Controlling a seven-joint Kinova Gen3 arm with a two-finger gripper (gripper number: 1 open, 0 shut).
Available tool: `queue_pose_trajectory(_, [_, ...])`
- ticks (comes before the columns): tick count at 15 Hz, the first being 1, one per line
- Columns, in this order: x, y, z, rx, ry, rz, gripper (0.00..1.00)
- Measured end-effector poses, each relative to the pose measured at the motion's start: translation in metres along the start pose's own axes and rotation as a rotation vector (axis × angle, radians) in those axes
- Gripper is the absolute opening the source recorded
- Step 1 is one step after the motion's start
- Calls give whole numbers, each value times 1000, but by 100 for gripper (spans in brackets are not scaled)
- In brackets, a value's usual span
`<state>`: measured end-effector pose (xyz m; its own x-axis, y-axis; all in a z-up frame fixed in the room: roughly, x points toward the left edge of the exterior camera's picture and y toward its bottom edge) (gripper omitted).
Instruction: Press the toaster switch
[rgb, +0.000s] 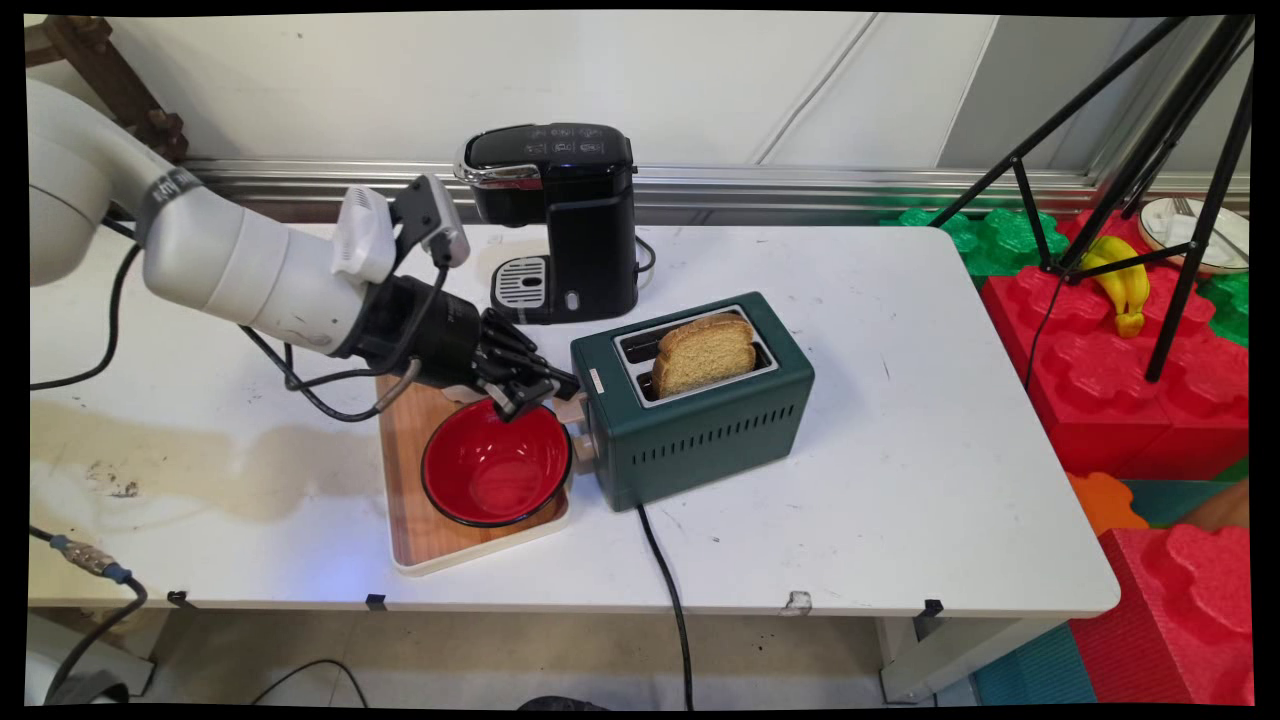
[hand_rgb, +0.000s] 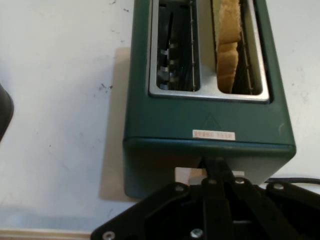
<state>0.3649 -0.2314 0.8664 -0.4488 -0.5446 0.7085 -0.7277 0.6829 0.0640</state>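
At toaster's left end, gripper (rgb: 548, 393) sits against lever (rgb: 573, 409), just above far-right rim of red bowl (rgb: 495, 463) on wooden tray (rgb: 412, 520). Jaws look pinched together at lever in hand view, w/ pale lever knob just showing behind them; real grip or mere contact, can't tell. Green toaster (rgb: 700, 410) mid-table, bread slice (rgb: 703, 354) standing up out of its near slot, far slot empty. Coffee maker (rgb: 560, 215) behind. Risks: fingers slip off small lever; downward push clips bowl rim, tips it; sideways force shoves toaster right, tugs cord (rgb: 668, 585)
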Motion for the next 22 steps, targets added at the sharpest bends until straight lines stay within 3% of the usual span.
queue_pose_trajectory(22, [-28, -7, 27, -10, -67, -14, 0])
